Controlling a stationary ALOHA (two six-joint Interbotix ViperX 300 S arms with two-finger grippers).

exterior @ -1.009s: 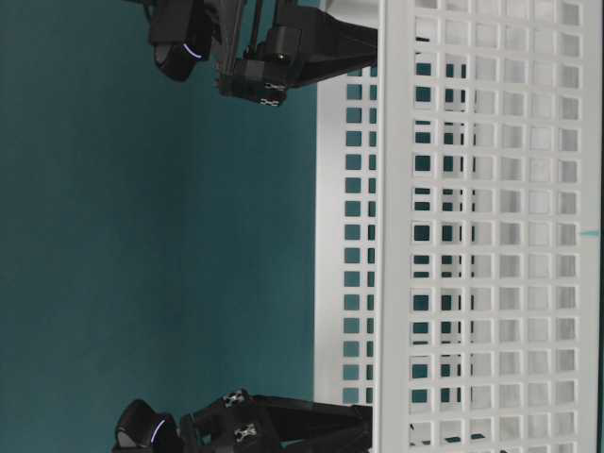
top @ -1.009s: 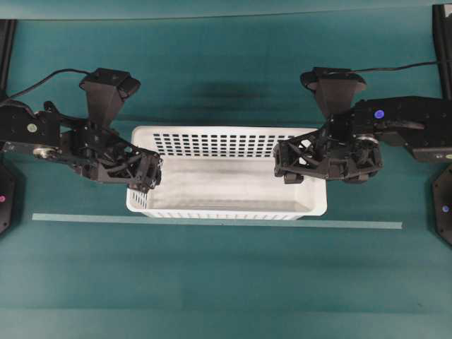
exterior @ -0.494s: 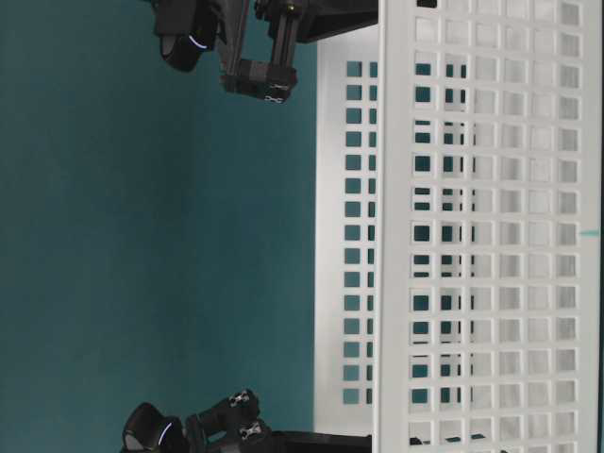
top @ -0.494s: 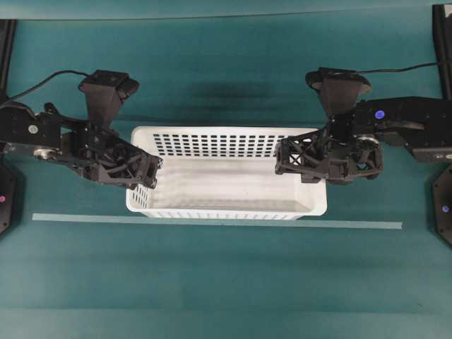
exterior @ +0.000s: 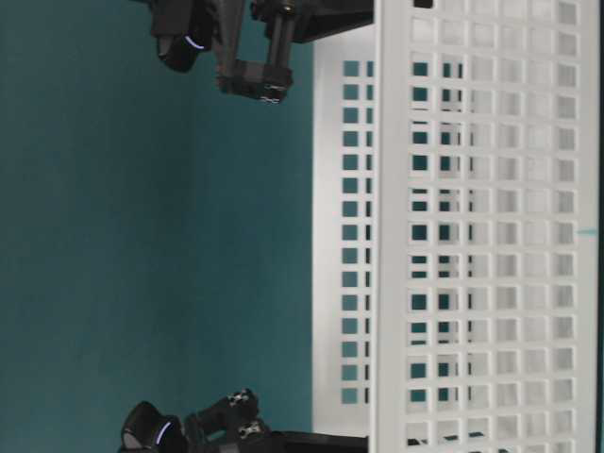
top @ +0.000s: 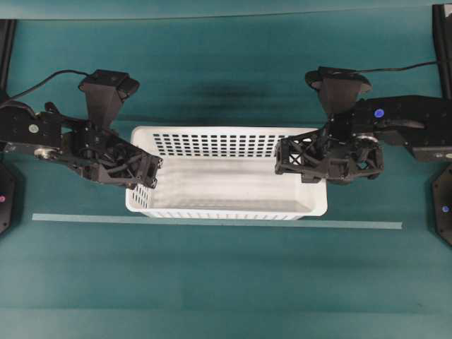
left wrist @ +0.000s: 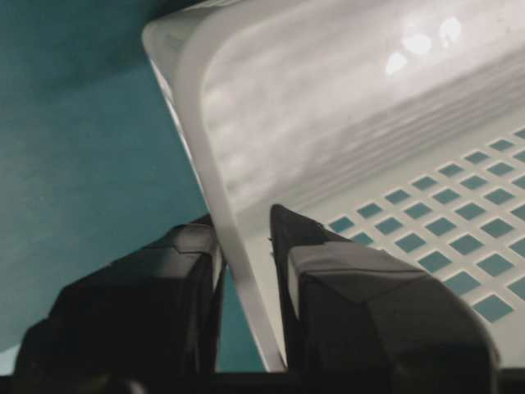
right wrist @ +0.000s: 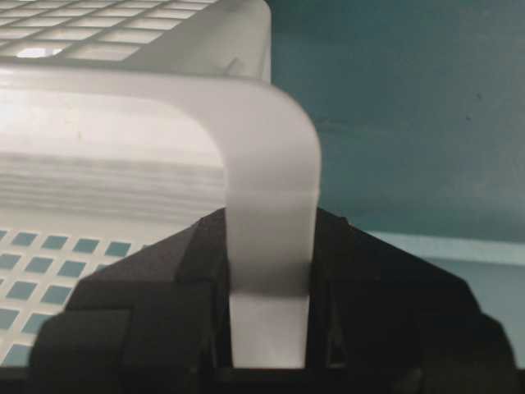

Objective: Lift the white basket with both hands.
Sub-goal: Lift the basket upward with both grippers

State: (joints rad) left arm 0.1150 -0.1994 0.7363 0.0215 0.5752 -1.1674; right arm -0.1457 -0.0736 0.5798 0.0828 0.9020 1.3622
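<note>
Two grippers, left gripper (top: 150,174) and right gripper (top: 288,159), each clamp opposite end walls of the white basket (top: 226,185); no writing is legible.

We see even, bright light from above. The white basket (left wrist: 344,123) shows glare spots on its floor. Both wrist views are soft and blurred close up.

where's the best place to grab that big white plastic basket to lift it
Grip the white perforated plastic basket by the rolled rim of its two short end walls, one gripper from each end. The long shape needs balanced support, and the thin rim fits between the fingers.
</note>
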